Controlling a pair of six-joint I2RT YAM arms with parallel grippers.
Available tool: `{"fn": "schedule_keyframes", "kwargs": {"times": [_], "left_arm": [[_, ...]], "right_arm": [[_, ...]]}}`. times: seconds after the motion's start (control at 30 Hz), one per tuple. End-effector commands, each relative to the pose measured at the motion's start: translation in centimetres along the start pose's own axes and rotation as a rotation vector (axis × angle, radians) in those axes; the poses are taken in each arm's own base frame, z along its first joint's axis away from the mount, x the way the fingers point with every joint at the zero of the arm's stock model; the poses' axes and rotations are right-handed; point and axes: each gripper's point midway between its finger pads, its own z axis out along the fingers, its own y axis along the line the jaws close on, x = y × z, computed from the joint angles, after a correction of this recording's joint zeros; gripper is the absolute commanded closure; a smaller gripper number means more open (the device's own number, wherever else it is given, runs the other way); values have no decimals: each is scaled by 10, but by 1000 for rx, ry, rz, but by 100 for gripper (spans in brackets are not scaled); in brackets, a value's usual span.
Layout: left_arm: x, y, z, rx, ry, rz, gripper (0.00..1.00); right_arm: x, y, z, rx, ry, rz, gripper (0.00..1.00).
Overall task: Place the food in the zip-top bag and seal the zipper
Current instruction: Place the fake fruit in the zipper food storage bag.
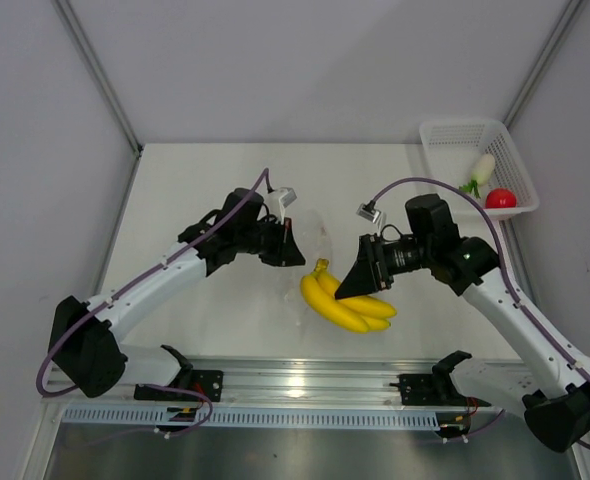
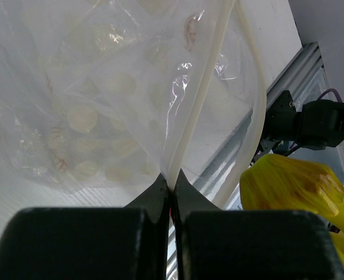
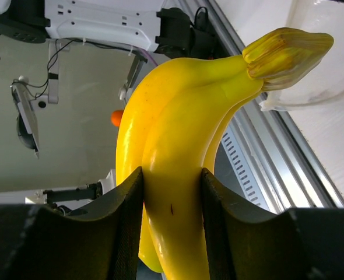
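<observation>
Right pincer (image 3: 172, 178) clamping smooth yellow banana bunch (image 3: 183, 99), left pincer (image 2: 171, 188) pinching crinkly zip-top bag (image 2: 102, 105)

seen from above, the clear zip-top bag (image 1: 313, 245) is barely discernible.

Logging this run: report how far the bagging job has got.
Done: no food shows in the zip-top bag yet. In hand: the left end effector pinches the bag's edge at the zipper, and the right end effector grips the banana bunch beside it. Left: bag the bananas, then the radish and red fruit, both in the white basket, then seal.
</observation>
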Motion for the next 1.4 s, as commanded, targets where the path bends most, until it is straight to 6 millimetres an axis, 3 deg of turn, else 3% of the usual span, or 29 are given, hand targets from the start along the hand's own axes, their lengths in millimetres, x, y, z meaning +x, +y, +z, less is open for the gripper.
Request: {"fn": "schedule_keyframes", "kwargs": {"times": [0.0, 0.2, 0.33, 0.67, 0.73, 1.03, 1.33, 1.37], "left_arm": [[-8, -16, -8, 56, -50, 69, 100], [-4, -26, -12, 76, -51, 75, 99], [1, -26, -12, 71, -47, 67, 100], [16, -39, -10, 47, 33, -32, 99], [14, -45, -10, 35, 36, -33, 99], [24, -71, -1, 83, 114, -43, 99], [37, -74, 10, 114, 177, -64, 99], [39, -75, 11, 121, 184, -66, 99]], "right_arm": [[-6, 23, 1, -109, 7, -48, 100], [-9, -8, 12, -7, 23, 16, 100], [-7, -42, 14, 155, 35, 41, 100], [-1, -87, 13, 498, 95, 13, 100], [-7, -98, 9, 596, 68, 17, 100], [-15, -97, 33, 750, 85, -193, 100], [-40, -75, 46, 640, -83, -372, 100], [-36, -83, 45, 653, -82, -370, 100]]}}
